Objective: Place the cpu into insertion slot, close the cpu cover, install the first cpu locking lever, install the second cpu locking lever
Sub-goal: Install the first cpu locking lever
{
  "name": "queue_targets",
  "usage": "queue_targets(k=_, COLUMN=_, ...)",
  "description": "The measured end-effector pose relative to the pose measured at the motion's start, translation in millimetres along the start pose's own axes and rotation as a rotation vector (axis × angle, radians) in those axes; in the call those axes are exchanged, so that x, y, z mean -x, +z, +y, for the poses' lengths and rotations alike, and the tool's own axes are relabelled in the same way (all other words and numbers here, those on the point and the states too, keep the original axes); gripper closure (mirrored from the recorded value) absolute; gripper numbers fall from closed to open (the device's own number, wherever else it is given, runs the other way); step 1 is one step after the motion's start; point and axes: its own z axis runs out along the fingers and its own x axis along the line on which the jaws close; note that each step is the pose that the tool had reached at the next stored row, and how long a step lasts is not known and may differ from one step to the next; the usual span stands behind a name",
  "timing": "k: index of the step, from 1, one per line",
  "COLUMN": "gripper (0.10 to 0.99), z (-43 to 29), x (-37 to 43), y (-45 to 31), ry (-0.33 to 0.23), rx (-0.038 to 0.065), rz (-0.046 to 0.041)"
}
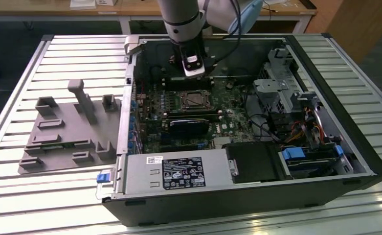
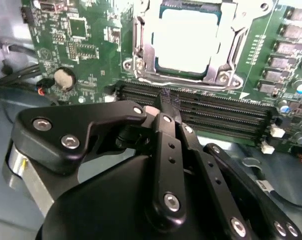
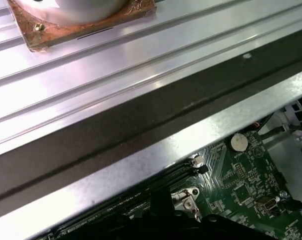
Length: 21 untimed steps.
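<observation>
One pincer (image 2: pixel 166 102) of mine hangs inside the open computer case (image 1: pixel 347 147), its fingers (image 2: pixel 163 145) pressed together and holding nothing, tips over the long black memory slots (image 2: pixel 215 107). Upper centre of the second wrist view, the cpu (image 2: pixel 188 37) already sits in the insertion slot (image 1: pixel 194 100), with the cpu cover (image 2: pixel 225 40) framing its pale top.

Exterior cam high, looking down into the case; both wrist cams sit close to the pincer (image 2: pixel 165 102), the second facing the green board (image 3: pixel 240 175), the first mostly the case's metal edge and the slatted table.
</observation>
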Motion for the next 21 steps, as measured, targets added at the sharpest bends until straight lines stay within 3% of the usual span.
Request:
queue_targets(k=3, gripper=0.984, z=0.7, x=1.4, y=0.7, ry=-0.003, rx=-0.017, rz=-0.0028)
queue_targets(k=8, gripper=0.984, z=1.7, x=4.1, y=1.6, ry=-0.01, rx=-0.06, rz=0.0003)
queue_targets(k=13, gripper=0.984, z=0.5, x=8.3, y=2.5, ry=-0.01, rx=-0.094, rz=0.0318)
queue_targets(k=16, gripper=0.984, z=-3.1, x=11.8, y=2.5, ry=-0.009, rx=-0.104, rz=0.044)
queue_targets(k=21, gripper=0.984, z=-10.7, x=17.5, y=2.0, ry=-0.009, rx=-0.114, rz=0.051)
